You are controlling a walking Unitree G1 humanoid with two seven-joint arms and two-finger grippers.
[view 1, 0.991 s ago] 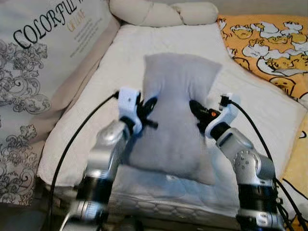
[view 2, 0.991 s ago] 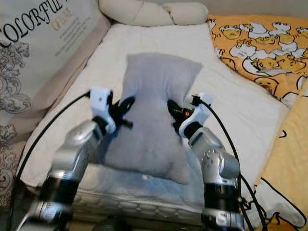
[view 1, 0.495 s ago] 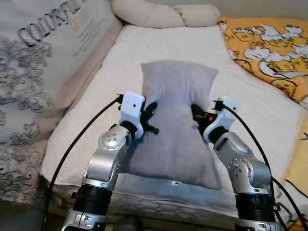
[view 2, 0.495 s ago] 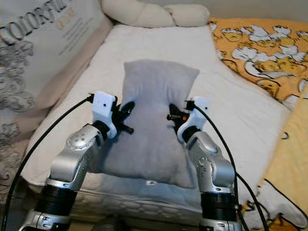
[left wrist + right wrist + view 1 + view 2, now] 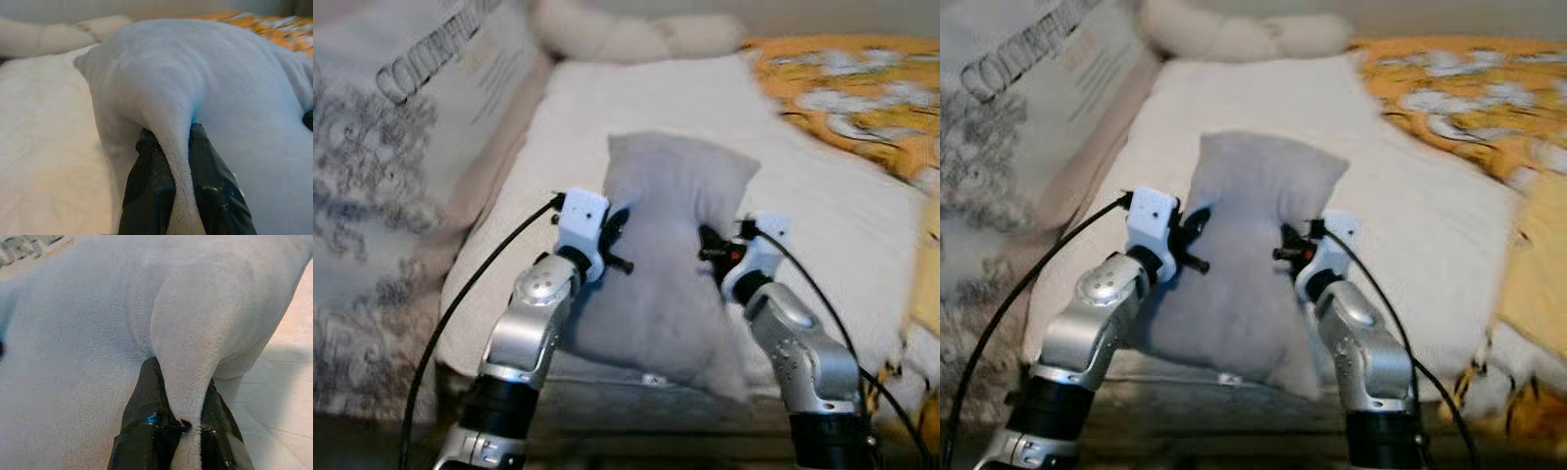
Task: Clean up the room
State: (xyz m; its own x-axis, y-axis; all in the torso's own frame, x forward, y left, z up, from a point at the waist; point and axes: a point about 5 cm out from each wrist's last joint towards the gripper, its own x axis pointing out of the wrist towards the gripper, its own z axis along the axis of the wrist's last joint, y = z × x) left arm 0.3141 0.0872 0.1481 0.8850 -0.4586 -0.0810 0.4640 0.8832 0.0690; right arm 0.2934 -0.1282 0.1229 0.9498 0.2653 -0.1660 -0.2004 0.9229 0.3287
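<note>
Over the white bed (image 5: 822,211), the left gripper (image 5: 172,161) and right gripper (image 5: 182,404) each pinch a fold at opposite side edges of the grey pillow (image 5: 671,255), holding it between them.

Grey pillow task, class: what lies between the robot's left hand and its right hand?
The grey pillow spans the gap in both eye views. The left hand pinches a fold on one side, the right hand on the other, above the white mattress.
</note>
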